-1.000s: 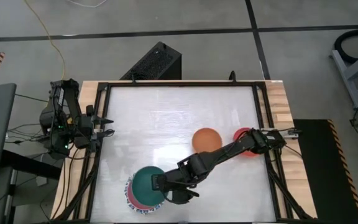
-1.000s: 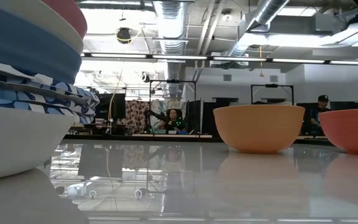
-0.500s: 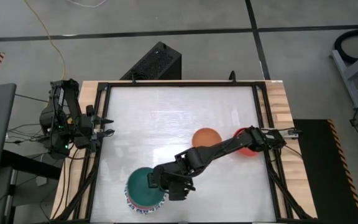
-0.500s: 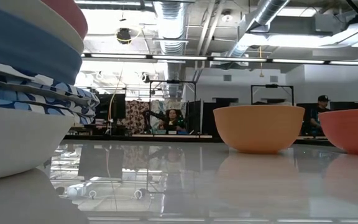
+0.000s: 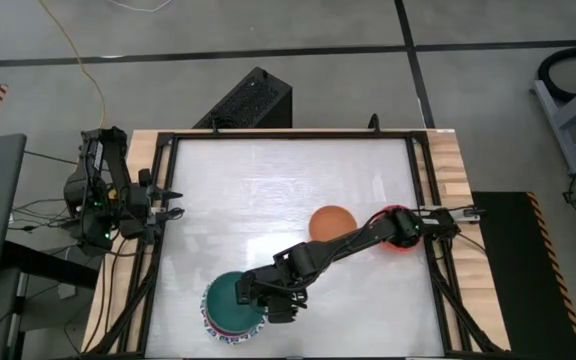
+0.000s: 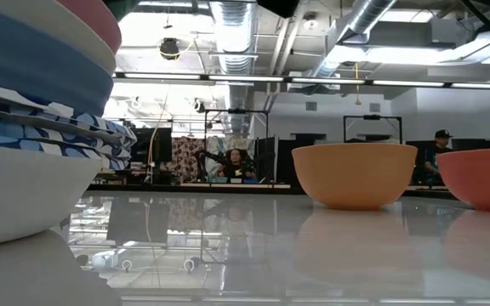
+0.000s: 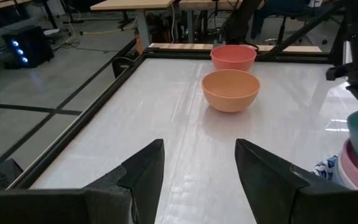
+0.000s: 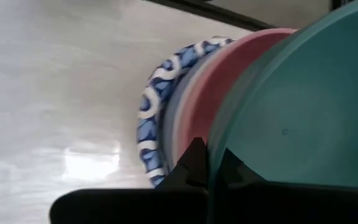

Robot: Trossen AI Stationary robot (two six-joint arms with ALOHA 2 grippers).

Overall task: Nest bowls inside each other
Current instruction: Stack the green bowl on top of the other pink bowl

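Note:
A teal bowl [image 5: 230, 296] hangs over the stack of nested bowls [image 5: 218, 328] by the table's near edge, left of the middle, with my right gripper [image 5: 259, 296] shut on it. The right wrist view shows the stack's pink bowl [image 8: 204, 87] and a blue-patterned rim [image 8: 157, 106] just beneath the teal bowl [image 8: 291, 118]. An orange bowl [image 5: 332, 222] and a red bowl [image 5: 400, 232] stand upright on the table to the right. My left gripper [image 7: 199, 168] waits open at the table's left edge. My right gripper holds the teal bowl by its rim [image 8: 214, 146] on the side toward the table's right, one finger [image 8: 232, 167] inside the bowl and one [image 8: 193, 159] outside. It comes slanting down from the right. The bowl sits open side up over the stack; whether it touches the stack, I cannot tell.
A black frame [image 5: 423, 190] rims the white table. The far left and the far middle of the table [image 5: 268, 190] are bare. In the low view the stack [image 6: 24, 127] fills the left, with the orange bowl [image 6: 354, 174] and red bowl [image 6: 483, 178] at the right.
My right gripper has carried the teal bowl a little toward the table's left edge and down, so the bowl now sits more squarely over the stack. It has stayed shut on the rim.

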